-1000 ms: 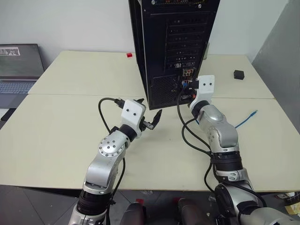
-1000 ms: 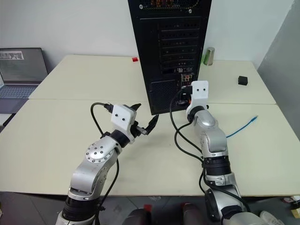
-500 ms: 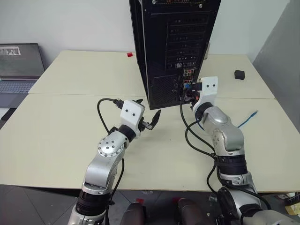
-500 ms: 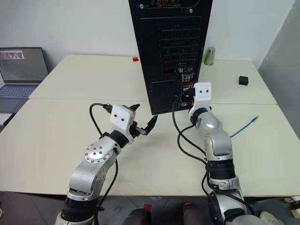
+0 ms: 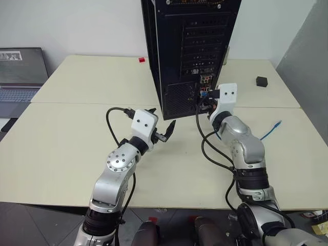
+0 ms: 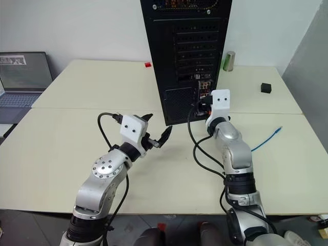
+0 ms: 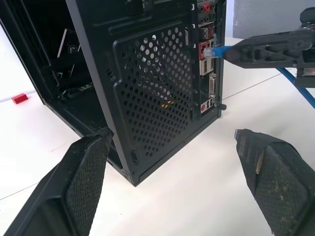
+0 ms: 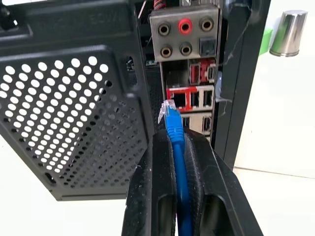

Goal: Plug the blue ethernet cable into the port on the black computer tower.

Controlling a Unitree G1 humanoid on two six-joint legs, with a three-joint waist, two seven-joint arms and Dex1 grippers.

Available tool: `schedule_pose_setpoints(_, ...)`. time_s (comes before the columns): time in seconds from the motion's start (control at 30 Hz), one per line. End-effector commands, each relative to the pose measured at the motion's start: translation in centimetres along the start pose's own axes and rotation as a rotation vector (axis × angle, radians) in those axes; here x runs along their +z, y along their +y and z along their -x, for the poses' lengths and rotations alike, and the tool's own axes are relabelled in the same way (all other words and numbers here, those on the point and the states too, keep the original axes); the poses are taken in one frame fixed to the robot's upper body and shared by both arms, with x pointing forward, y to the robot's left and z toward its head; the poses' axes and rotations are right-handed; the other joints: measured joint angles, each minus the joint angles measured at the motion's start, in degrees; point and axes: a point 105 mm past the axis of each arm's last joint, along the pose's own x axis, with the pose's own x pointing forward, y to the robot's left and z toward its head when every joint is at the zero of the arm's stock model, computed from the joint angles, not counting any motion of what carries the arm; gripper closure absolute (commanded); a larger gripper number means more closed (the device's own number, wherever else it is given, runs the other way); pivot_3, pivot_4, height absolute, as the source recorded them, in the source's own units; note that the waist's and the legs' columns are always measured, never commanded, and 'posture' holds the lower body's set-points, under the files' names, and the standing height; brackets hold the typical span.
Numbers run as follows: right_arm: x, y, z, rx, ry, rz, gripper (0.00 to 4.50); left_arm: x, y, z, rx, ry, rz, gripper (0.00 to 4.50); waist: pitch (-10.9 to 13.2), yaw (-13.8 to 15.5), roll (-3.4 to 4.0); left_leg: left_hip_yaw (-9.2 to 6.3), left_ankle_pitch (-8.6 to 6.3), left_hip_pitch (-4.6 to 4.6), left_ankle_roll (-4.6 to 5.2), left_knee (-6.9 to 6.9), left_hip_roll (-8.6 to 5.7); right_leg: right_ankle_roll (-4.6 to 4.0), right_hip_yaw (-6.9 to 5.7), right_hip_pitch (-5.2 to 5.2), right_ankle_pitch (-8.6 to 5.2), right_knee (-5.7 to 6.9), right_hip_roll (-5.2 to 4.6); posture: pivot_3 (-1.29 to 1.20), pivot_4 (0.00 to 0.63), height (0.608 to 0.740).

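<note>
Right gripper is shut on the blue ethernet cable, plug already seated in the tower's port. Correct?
Not quite. The right gripper is shut on the blue ethernet cable, but the plug is not seated: in the right wrist view its clear tip sits just short of the port on the black computer tower.

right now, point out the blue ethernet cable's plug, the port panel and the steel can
blue ethernet cable (image 8: 169,112), right wrist view, clear plug at its tip
port panel (image 8: 189,101), right wrist view, red-framed socket row
steel can (image 8: 289,32), right wrist view, its side
</note>
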Motion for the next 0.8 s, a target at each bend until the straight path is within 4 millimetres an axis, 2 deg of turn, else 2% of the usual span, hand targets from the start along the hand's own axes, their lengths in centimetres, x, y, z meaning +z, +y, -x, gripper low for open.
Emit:
schedule_pose_setpoints(0.03, 1.93, 0.09, -0.12, -0.002, -0.076, 0.007, 4.5, 1.35, 0.18, 0.17, 0.004, -0.053, -0.024, 0.27, 0.0, 0.0, 0.0, 0.0, 0.0, 0.0, 0.0, 0.0, 0.0, 0.0, 0.0, 0.0, 0.0, 0.0, 0.0, 0.0, 0.15, 0.74)
schedule_pose_setpoints(0.8, 2.07, -0.53, -0.25, -0.026, -0.081, 0.008, 4.5, 1.31, 0.2, 0.22, 0.004, -0.052, -0.024, 0.27, 0.0, 0.0, 0.0, 0.0, 0.0, 0.0, 0.0, 0.0, 0.0, 0.0, 0.01, 0.0, 0.0, 0.0, 0.0, 0.0, 0.15, 0.74)
